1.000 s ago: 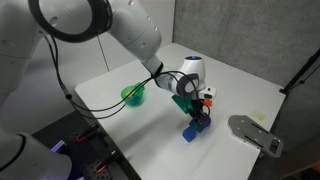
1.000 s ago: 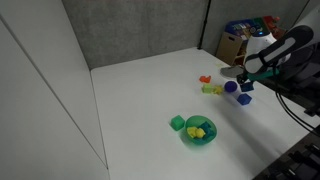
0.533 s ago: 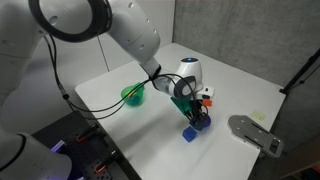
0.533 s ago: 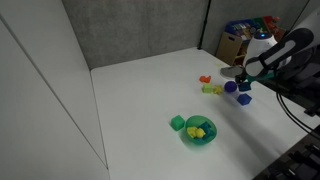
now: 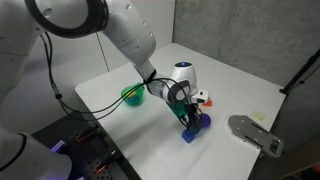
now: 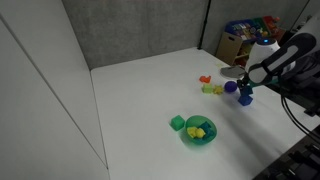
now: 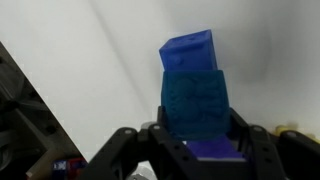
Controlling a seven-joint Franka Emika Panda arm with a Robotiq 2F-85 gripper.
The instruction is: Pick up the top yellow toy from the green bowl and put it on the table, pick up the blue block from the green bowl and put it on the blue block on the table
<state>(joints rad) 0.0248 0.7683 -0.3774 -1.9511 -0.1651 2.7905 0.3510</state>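
My gripper (image 5: 196, 121) is shut on a blue block (image 7: 195, 102) and holds it right over a second blue block (image 5: 189, 134) that stands on the white table (image 5: 120, 82); I cannot tell whether they touch. In the wrist view the lower blue block (image 7: 188, 50) shows just beyond the held one. The gripper (image 6: 245, 93) is at the table's far side from the green bowl (image 6: 199, 133), which holds yellow toys (image 6: 197, 129). The green bowl (image 5: 133, 95) also shows behind the arm.
A green block (image 6: 177, 123) lies beside the bowl. A purple ball (image 6: 231, 87), an orange piece (image 6: 204, 79) and a yellow-green piece (image 6: 212, 89) lie near the gripper. A grey device (image 5: 252, 134) sits at the table's edge. Boxes of clutter (image 6: 240, 38) stand beyond the table.
The gripper has come down with the blue block, closing the gap to the blue block on the table.
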